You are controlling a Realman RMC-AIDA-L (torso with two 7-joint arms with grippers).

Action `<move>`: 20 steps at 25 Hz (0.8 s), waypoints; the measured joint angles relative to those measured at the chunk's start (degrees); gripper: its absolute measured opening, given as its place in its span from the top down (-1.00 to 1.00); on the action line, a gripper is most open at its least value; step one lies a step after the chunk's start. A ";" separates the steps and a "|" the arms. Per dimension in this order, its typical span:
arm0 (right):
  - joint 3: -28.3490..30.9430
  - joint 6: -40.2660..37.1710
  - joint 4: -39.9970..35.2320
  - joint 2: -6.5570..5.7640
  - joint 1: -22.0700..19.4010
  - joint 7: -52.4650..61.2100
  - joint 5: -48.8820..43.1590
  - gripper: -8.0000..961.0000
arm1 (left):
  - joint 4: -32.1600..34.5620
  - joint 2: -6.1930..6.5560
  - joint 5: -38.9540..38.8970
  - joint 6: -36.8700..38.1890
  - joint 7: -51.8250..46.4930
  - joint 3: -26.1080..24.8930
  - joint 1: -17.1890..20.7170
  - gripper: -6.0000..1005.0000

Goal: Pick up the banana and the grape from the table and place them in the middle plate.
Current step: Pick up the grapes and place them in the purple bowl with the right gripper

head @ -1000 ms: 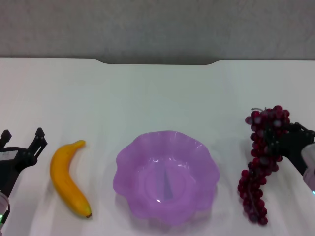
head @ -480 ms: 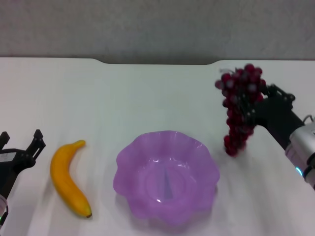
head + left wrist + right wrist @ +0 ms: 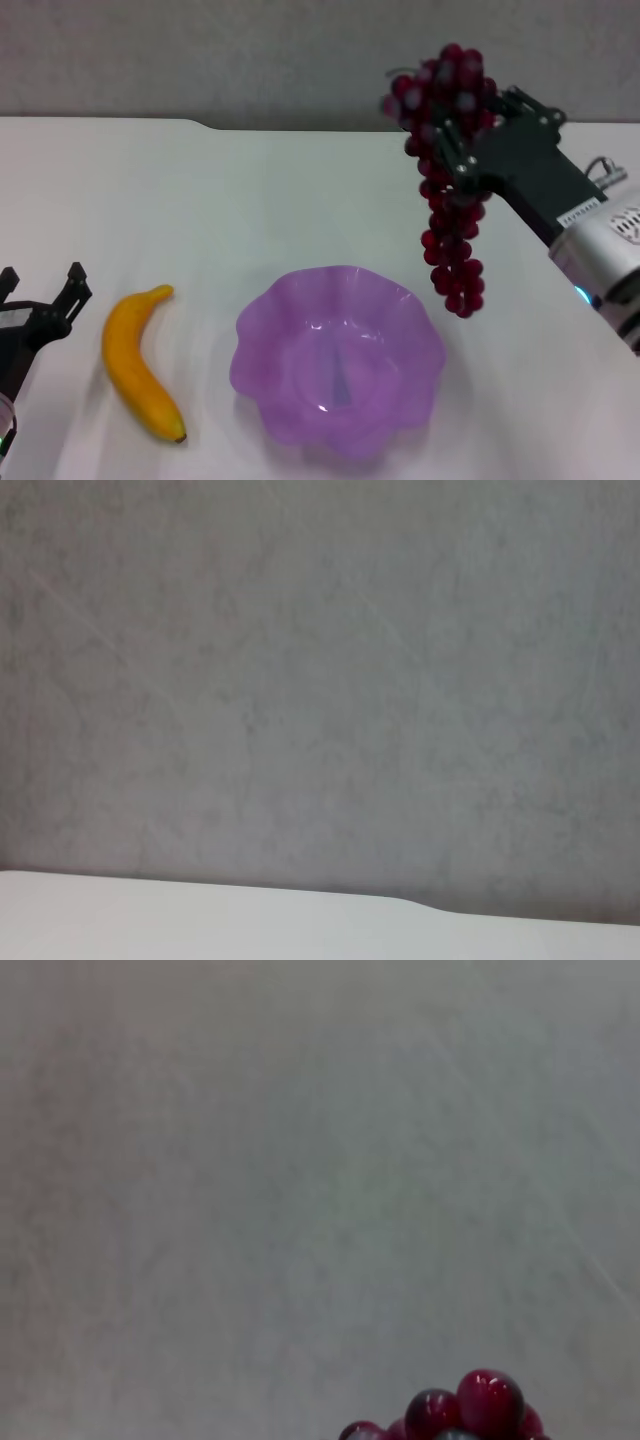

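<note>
We saw the right hand gripping the grape aloft, its bunch hanging beside the middle plate; the left hand sat wide by the surface's left edge.

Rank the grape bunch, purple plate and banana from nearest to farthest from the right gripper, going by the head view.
1. The grape: held in the right gripper, hanging above the table's right side.
2. The middle plate: centre of the table, below and to the left of the gripper.
3. The banana: left side, by the parked left gripper.
</note>
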 joint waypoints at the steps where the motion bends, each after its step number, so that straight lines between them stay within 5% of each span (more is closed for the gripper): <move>1: -0.03 0.49 0.20 0.01 0.64 -0.02 -0.23 0.13 | 0.00 0.00 -0.01 -0.01 0.00 -0.08 -0.02 -0.78; 11: -4.74 1.80 -5.27 0.43 8.08 3.10 0.01 0.15 | 0.00 -0.01 -0.01 -0.01 0.00 -0.14 -0.11 -0.78; 20: -9.31 1.72 -8.64 0.70 9.25 6.20 0.15 0.15 | -0.03 -0.05 -0.01 -0.02 0.00 -0.10 -0.57 -0.78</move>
